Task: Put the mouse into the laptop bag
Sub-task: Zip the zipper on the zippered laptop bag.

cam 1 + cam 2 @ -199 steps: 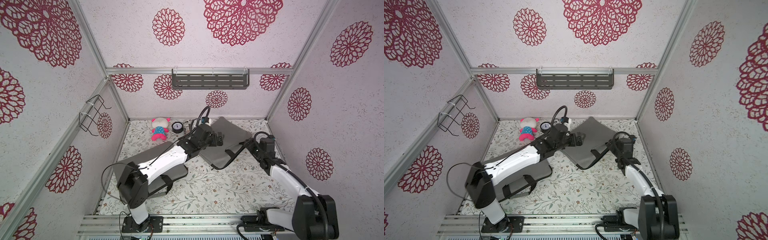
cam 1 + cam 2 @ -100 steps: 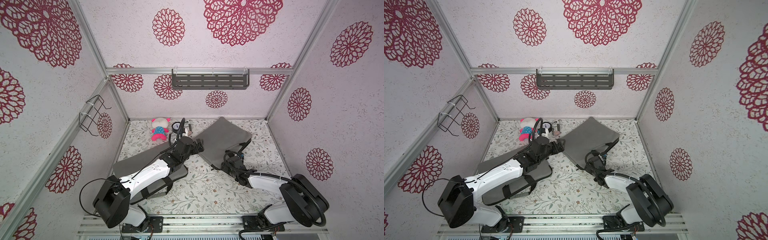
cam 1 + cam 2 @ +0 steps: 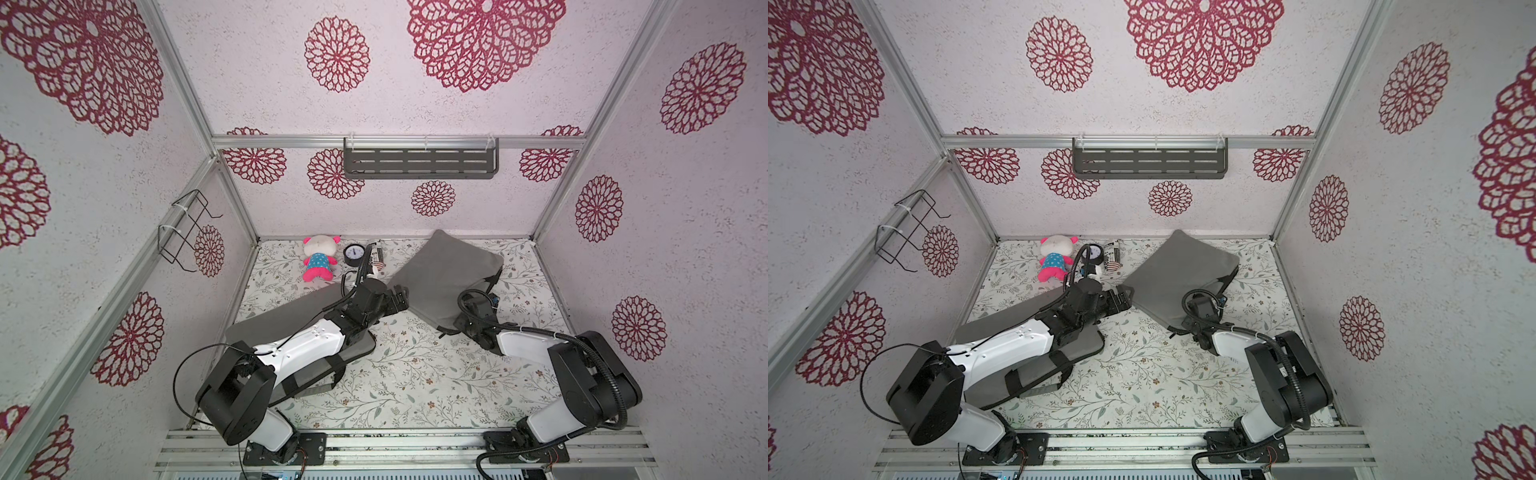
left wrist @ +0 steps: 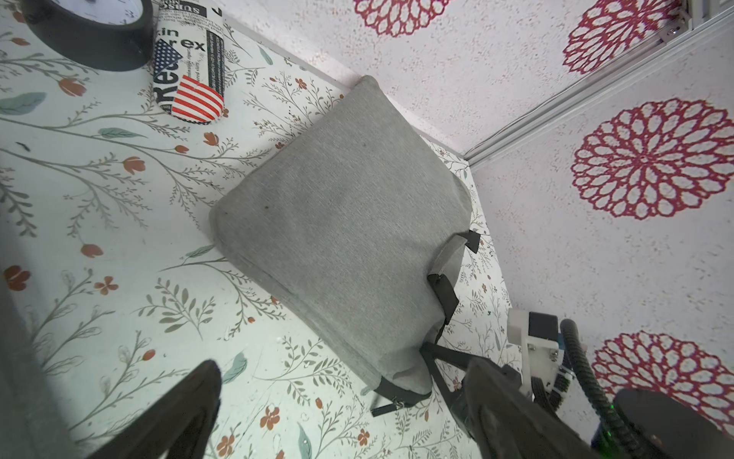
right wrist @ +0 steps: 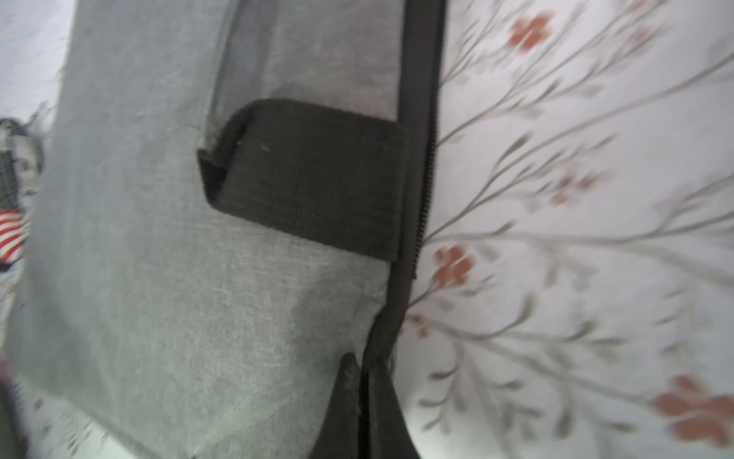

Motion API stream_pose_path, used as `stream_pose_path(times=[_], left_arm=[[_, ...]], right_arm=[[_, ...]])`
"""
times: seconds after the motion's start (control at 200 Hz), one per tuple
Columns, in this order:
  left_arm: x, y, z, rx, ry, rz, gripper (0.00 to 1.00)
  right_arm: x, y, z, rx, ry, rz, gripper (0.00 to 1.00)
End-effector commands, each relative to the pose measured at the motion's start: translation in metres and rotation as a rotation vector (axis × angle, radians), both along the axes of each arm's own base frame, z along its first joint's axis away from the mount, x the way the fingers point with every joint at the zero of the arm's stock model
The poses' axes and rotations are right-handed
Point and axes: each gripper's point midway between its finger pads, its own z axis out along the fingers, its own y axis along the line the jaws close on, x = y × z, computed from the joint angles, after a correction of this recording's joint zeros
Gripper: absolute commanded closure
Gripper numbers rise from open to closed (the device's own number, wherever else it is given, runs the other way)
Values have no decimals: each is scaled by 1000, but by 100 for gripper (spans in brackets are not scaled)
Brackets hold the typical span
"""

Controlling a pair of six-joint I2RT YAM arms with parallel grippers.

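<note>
The grey laptop bag (image 3: 440, 274) (image 3: 1177, 270) lies flat at the back right of the floral floor. My right gripper (image 5: 363, 381) is shut on the bag's black zipper edge (image 5: 417, 159) at its near corner, beside a black handle tab (image 5: 310, 175). In both top views the right gripper (image 3: 457, 326) (image 3: 1183, 328) sits low at that corner. My left gripper (image 3: 401, 301) (image 4: 345, 417) hangs open with nothing between its fingers, just off the bag's (image 4: 345, 222) left corner. The mouse is beside the clock at the back left.
A second grey bag (image 3: 291, 328) with black straps lies under my left arm. A pink plush toy (image 3: 318, 257), a black round clock (image 3: 354, 254) and a newsprint-patterned mouse (image 4: 188, 79) stand at the back left. A dark shelf (image 3: 419, 160) and a wire rack (image 3: 187, 232) hang on the walls.
My right arm folded back from the bag's right side to its near corner and its jaws closed on the zipper edge. My left gripper drew back off the bag, still open.
</note>
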Motion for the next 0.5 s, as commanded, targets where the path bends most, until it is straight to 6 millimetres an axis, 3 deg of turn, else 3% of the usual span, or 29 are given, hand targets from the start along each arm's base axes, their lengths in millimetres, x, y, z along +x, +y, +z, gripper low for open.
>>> stream_pose_path(times=[0.0, 0.055, 0.135, 0.225, 0.365, 0.495], left_arm=[[8, -5, 9, -42, -15, 11, 2], [10, -5, 10, -43, -20, 15, 2], [12, -6, 12, -47, -28, 18, 2], [16, -7, 11, -43, -26, 22, 2], [19, -7, 4, -45, -9, 31, 2], [18, -9, 0, -60, 4, 22, 2]], right_arm=[[2, -25, 19, -140, 4, -9, 82], [-2, -24, 25, -138, -5, 8, 68], [-7, -13, 36, -132, -26, 48, 59], [-19, 1, 46, -162, -39, 78, 54], [-42, 39, 61, -131, -107, 135, 51], [-63, 61, 59, -125, -140, 130, 49]])
